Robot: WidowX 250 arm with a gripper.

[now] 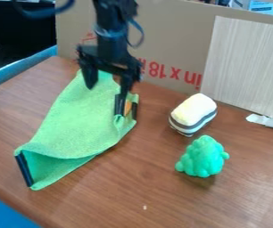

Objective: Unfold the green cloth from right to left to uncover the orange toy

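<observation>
The black gripper (pixel 107 90) hangs over the upper part of a green cloth (pixel 79 118), its two fingers spread apart. One finger is above the cloth's upper left side; the other comes down by its right corner, where black strips (pixel 134 111) and a small orange piece (pixel 127 107) show. Whether that finger touches the cloth I cannot tell. The cloth lies slantwise, rumpled, with a raised fold and a black strip at its lower left end. To its right are a white block-like toy with grey stripes (pixel 192 113) and a bumpy green toy (pixel 202 156).
A cardboard panel (pixel 168 40) stands along the back of the brown table (pixel 121 196). A pale wood-grain board (pixel 246 67) leans at the right, with a whitish strip (pixel 269 121) at its foot. Blue edging (pixel 19 69) runs along the table's upper left.
</observation>
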